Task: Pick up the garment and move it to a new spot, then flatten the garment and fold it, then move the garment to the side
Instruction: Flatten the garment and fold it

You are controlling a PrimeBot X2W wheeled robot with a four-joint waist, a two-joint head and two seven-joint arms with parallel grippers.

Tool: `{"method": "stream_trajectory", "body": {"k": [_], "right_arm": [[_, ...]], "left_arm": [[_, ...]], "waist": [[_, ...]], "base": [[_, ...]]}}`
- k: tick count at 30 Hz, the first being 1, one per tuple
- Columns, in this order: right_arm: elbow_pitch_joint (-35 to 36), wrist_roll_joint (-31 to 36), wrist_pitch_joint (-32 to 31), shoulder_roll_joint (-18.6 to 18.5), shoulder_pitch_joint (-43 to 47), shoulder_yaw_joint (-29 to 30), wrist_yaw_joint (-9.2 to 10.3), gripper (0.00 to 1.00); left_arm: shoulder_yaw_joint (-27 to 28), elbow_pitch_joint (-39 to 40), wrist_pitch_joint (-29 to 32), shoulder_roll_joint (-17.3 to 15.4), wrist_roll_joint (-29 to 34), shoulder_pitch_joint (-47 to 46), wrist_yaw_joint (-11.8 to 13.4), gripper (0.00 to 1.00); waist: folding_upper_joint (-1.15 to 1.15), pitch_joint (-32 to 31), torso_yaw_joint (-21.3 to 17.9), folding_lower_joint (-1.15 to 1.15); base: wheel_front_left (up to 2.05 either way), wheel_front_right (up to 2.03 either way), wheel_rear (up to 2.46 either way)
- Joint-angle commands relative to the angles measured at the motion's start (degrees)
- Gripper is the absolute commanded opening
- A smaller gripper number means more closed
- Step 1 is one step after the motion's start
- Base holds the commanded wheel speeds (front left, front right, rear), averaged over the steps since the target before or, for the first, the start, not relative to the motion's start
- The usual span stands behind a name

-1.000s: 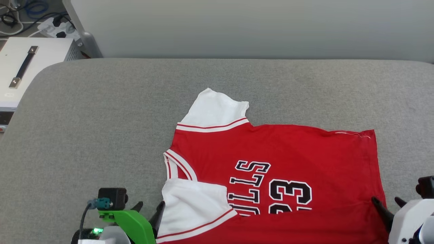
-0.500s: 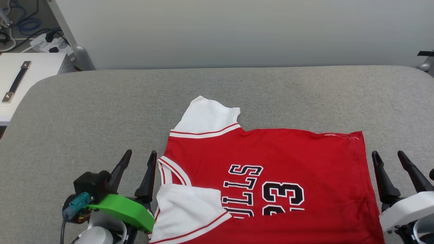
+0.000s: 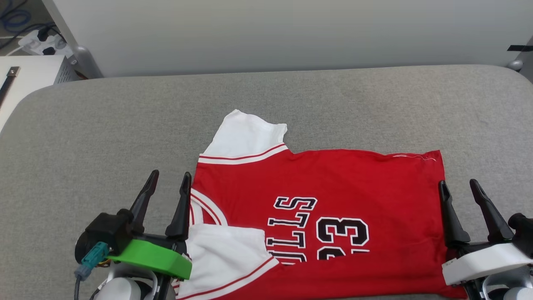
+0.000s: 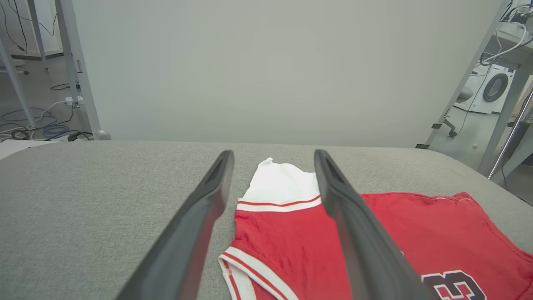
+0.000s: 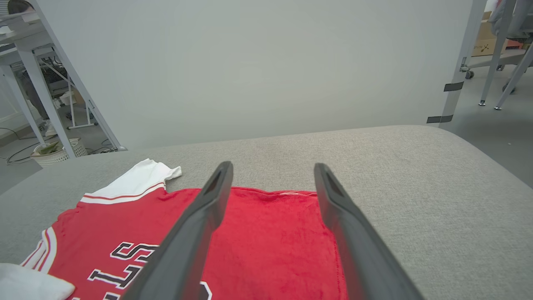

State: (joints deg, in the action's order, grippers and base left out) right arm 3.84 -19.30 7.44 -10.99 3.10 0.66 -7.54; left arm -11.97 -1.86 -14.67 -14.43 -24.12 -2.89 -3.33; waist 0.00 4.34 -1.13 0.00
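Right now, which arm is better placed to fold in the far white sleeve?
Left, I'd judge. The left gripper, jaws open, sits by the collar with the far sleeve just ahead; the right gripper, also open, is at the hem, across the whole garment.

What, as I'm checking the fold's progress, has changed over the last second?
Both open tools advanced away from the robot: the left tool beside the collar end of the red jersey T-shirt with white sleeves, the right tool at its hem end. Nothing gripped or released. The shirt stayed spread on the grey padded surface, its near sleeve folded inward; the head camera shifted.
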Motion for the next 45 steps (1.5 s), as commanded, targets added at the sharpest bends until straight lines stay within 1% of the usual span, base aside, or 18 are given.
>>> {"method": "stream_trajectory", "body": {"k": [1, 4, 7, 9, 11, 13, 15, 16, 18, 20, 24, 28, 33, 36, 43, 45], "right_arm": [[-0.2, 0.3, 0.6, 0.4, -1.2, -0.5, 0.05, 1.0], [-0.2, 0.4, 0.9, 0.5, -2.2, -1.2, 0.05, 1.0], [0.1, 0.5, 0.8, 0.4, -3.5, -2.1, 0.05, 1.0], [0.4, 0.6, 0.6, 0.5, -4.3, -2.5, 0.05, 1.0], [0.7, 0.7, 0.2, 0.6, -5.2, -3.0, 0.05, 1.0], [1.0, 0.6, 0.2, 0.8, -6.2, -3.4, 0.05, 1.0], [1.2, 0.9, 0.1, 0.9, -7.3, -4.2, 0.05, 1.0], [1.3, 1.0, 0.3, 0.9, -7.9, -4.6, 0.05, 1.0], [1.3, 0.9, 0.4, 1.1, -8.7, -5.2, 0.05, 1.0], [1.6, 0.7, 0.6, 1.7, -9.7, -5.5, 0.05, 1.0], [2.1, 0.4, 0.8, 2.3, -11.3, -6.8, 0.05, 1.0], [2.4, 0.4, 1.3, 2.4, -12.4, -7.7, 0.05, 1.0], [2.1, 0.4, 1.8, 2.6, -13.1, -8.5, 0.05, 1.0], [2.0, -0.2, 2.3, 2.8, -13.5, -8.9, 0.05, 1.0], [1.1, -0.1, 2.8, 3.3, -14.2, -9.3, 0.05, 1.0], [0.9, -0.1, 2.9, 3.3, -14.4, -9.3, 0.05, 1.0]], "left_arm": [[0.5, -0.7, -0.3, 0.6, 0.9, -0.9, -0.9, 1.0], [0.4, -3.2, -0.3, 0.4, 1.8, -3.9, -2.0, 1.0], [-0.9, -5.8, 1.4, -1.2, 2.5, -9.4, -2.8, 1.0], [-2.6, -7.6, 5.6, -2.6, 2.2, -14.1, -3.4, 1.0], [-5.6, -8.8, 10.6, -4.8, 2.1, -20.2, -3.9, 1.0], [-7.5, -10.4, 14.7, -6.6, 0.8, -26.8, -4.1, 1.0], [-11.0, -12.3, 19.5, -9.1, -0.7, -33.3, -4.1, 1.0], [-12.8, -13.7, 22.2, -10.1, -2.2, -36.5, -4.1, 1.0], [-14.2, -16.3, 26.2, -11.5, -5.0, -41.2, -4.1, 1.0], [-15.7, -19.4, 31.6, -13.0, -8.3, -46.7, -4.1, 1.0], [-20.1, -24.5, 41.2, -15.8, -13.0, -53.6, -4.1, 1.0], [-23.8, -28.3, 48.4, -17.6, -16.9, -57.9, -4.1, 1.0], [-27.3, -31.9, 52.0, -18.9, -19.2, -61.2, -4.1, 1.0], [-28.3, -35.0, 51.0, -19.2, -18.0, -62.9, -4.1, 1.0], [-29.7, -40.8, 49.7, -18.4, -16.2, -63.9, -3.4, 1.0], [-30.0, -42.1, 49.9, -18.0, -16.6, -63.9, -3.5, 1.0]], "waist": [[0.0, 1.3, -1.0, 0.0], [0.0, 3.2, -2.0, 0.0], [0.0, 5.7, -3.2, 0.0], [0.0, 7.6, -4.0, 0.0], [0.0, 9.7, -4.8, 0.0], [0.0, 11.7, -5.7, 0.0], [0.0, 13.5, -6.8, 0.0], [0.0, 14.3, -7.4, 0.0], [0.0, 15.6, -8.4, 0.0], [0.0, 17.4, -9.6, 0.0], [0.0, 19.7, -11.4, 0.0], [0.0, 21.6, -12.7, 0.0], [0.0, 23.3, -13.7, 0.0], [0.0, 24.2, -14.1, 0.0], [0.0, 25.5, -14.3, 0.0], [0.0, 25.7, -14.3, 0.0]], "base": [[0.0, 0.0, 0.0], [0.0, 0.0, 0.0], [0.0, 0.0, 0.0], [0.0, 0.0, 0.0], [0.0, 0.0, 0.0], [0.0, 0.0, 0.0], [0.0, 0.0, 0.0], [0.0, 0.0, 0.0], [0.0, 0.0, 0.0], [0.0, 0.0, 0.0], [0.0, 0.0, 0.0], [0.0, 0.0, 0.0], [0.0, 0.0, 0.0], [0.0, 0.0, 0.0], [0.0, 0.0, 0.0], [0.0, 0.0, 0.0]]}}
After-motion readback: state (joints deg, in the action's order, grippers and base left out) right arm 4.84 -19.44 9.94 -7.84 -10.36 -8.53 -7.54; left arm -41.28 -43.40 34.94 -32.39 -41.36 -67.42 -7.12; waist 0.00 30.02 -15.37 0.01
